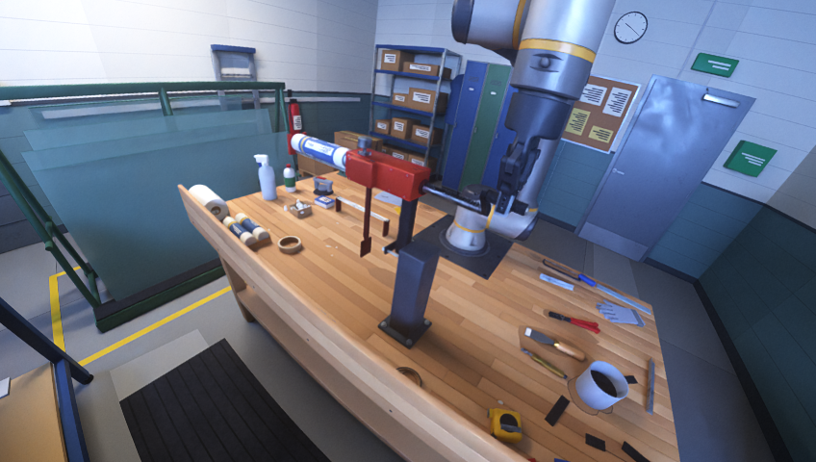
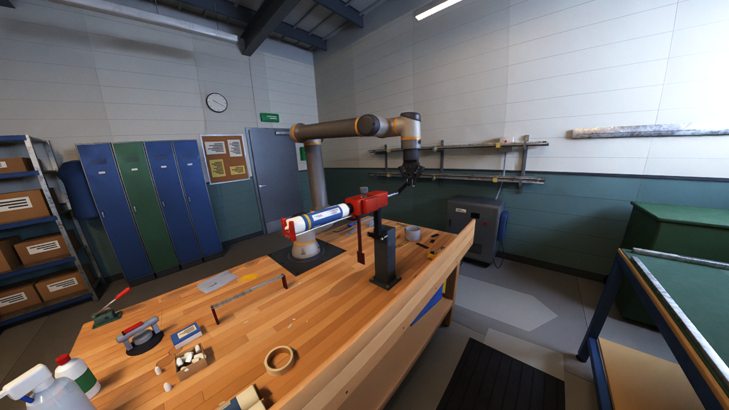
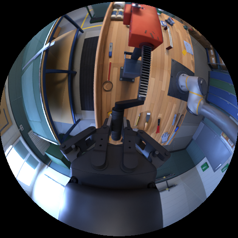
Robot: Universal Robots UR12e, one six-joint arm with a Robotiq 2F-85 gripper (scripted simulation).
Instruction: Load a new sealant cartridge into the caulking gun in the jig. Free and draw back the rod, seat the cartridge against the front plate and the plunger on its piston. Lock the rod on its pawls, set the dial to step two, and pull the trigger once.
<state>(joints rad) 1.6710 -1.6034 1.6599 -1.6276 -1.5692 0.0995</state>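
Observation:
The red caulking gun [image 1: 386,172] sits on a dark jig post [image 1: 409,286] in the middle of the bench, with a white and blue cartridge [image 1: 318,150] lying in its cradle toward the front plate [image 2: 288,229]. Its toothed rod [image 3: 145,71] sticks out of the rear of the body and ends in a bent black handle [image 3: 117,119]. My gripper [image 3: 116,131] comes down from above behind the gun and is closed around that rod handle. A red trigger [image 1: 365,223] hangs under the body, and a small grey dial [image 1: 363,143] stands on top.
Behind the bench stand blue and green lockers [image 2: 148,204] and a shelf of boxes [image 1: 409,97]. Two spare cartridges [image 1: 245,227], a paper roll [image 1: 208,198] and a tape ring [image 1: 290,244] lie at the far end. Hand tools and a mug [image 1: 601,385] lie at the near end.

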